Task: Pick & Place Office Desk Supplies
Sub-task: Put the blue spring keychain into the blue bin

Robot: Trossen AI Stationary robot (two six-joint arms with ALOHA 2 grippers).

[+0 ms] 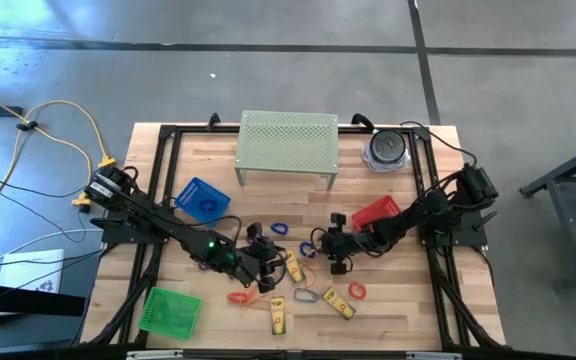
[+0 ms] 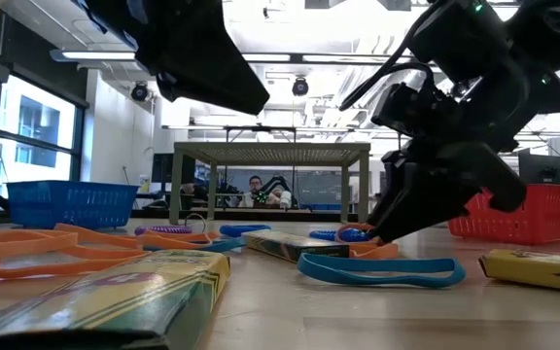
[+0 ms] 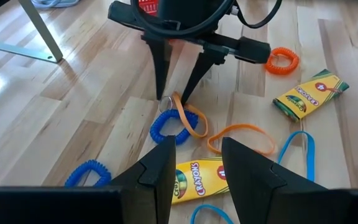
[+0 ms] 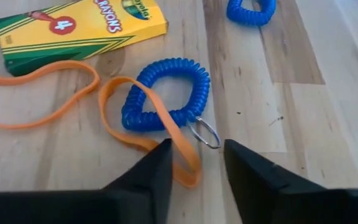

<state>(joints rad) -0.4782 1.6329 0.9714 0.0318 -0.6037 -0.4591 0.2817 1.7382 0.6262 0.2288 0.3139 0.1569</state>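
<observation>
The desk (image 1: pixel 168 160) is still carrying nearly all the supplies loose: crayon boxes (image 1: pixel 279 317), flat bands and coil keychains, so most of the sorting appears to be left. The blue basket (image 1: pixel 201 199) is holding one blue loop; the red basket (image 1: pixel 376 213) and green basket (image 1: pixel 170 309) are showing nothing inside. The right pincer (image 4: pixel 194 163) is standing parted around the blue coil keychain (image 4: pixel 166 96) and an orange band (image 4: pixel 135 121), grasping neither. The left pincer (image 3: pixel 194 163) is hovering parted, empty

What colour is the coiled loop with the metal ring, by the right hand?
Blue coiled loop; clearest in the right wrist view.
</observation>
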